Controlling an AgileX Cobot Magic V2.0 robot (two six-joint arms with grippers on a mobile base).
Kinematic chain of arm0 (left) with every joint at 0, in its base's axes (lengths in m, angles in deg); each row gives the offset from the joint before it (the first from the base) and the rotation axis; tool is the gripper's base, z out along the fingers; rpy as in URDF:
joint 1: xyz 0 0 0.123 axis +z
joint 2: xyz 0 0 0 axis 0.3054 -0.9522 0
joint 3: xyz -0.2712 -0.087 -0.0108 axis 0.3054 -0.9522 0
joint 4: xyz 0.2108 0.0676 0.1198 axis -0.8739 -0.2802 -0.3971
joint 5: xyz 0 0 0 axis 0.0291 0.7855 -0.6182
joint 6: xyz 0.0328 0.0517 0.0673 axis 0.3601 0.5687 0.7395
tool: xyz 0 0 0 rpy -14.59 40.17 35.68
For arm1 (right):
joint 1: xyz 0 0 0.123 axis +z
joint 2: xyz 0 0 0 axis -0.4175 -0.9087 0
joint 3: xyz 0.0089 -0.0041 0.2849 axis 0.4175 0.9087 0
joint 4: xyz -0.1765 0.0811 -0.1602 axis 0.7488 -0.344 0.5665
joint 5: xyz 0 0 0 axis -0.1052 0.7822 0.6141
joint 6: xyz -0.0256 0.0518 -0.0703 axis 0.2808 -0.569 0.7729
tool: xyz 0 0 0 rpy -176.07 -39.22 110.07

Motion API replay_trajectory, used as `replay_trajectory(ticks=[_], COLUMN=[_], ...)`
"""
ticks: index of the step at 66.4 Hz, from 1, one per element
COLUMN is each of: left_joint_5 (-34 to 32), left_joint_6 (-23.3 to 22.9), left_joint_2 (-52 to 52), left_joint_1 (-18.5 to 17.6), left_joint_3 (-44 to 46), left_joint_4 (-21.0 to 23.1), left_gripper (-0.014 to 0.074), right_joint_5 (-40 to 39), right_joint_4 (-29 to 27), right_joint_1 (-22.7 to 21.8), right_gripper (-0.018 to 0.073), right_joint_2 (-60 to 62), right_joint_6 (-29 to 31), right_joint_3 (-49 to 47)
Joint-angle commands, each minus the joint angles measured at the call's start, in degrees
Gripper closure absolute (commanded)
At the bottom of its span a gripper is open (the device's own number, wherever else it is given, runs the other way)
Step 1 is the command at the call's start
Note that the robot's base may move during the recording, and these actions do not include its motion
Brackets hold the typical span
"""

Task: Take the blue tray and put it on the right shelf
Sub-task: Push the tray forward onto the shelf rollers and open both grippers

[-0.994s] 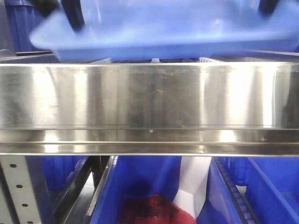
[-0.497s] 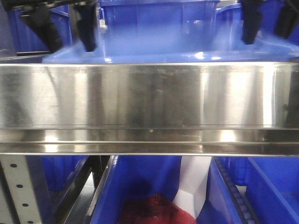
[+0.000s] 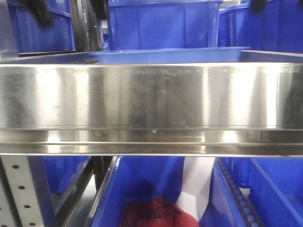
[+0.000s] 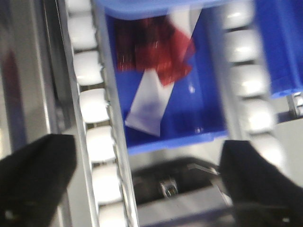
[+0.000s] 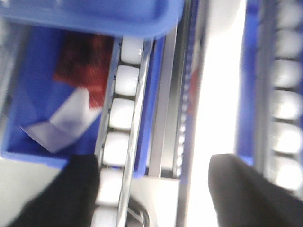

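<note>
From the front camera I see the blue tray (image 3: 170, 56) lying flat on the right shelf (image 3: 151, 97), just behind its shiny steel front rail, with deep blue bins (image 3: 163, 23) standing behind it. My left gripper (image 4: 147, 175) shows its two black fingers spread wide with nothing between them, over white rollers (image 4: 92, 106) and a lower blue bin (image 4: 199, 109). My right gripper (image 5: 154, 189) is likewise spread apart and empty.
</note>
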Motion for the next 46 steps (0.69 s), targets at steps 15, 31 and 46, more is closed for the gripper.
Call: replay_trajectory(ticks=[15,31,46], left_joint_5=[0.3,-10.8,-33.9], left_joint_6=[-2.4,-5.6,-5.6], left_joint_2=[13.1,26.6,47.5], left_joint_1=[-10.5,-12.7,-12.7], left_joint_3=[-1.1,-19.7,-45.6], left_joint_4=[-14.2,-13.9,-10.1], left_gripper=[0.0589,0.0645,0.0645], right_joint_5=[-10.2,-20.8,-31.7], right_joint_4=[1.2,1.2,1.2], right_joint_1=[0.0,0.0,0.0], right_gripper=[0.0516,0.0508,0.0508], right_joint_2=[23.7,41.4,57.8], right_joint_6=[1.3,2.1,3.6], right_joint_3=[15.3,33.5,50.6])
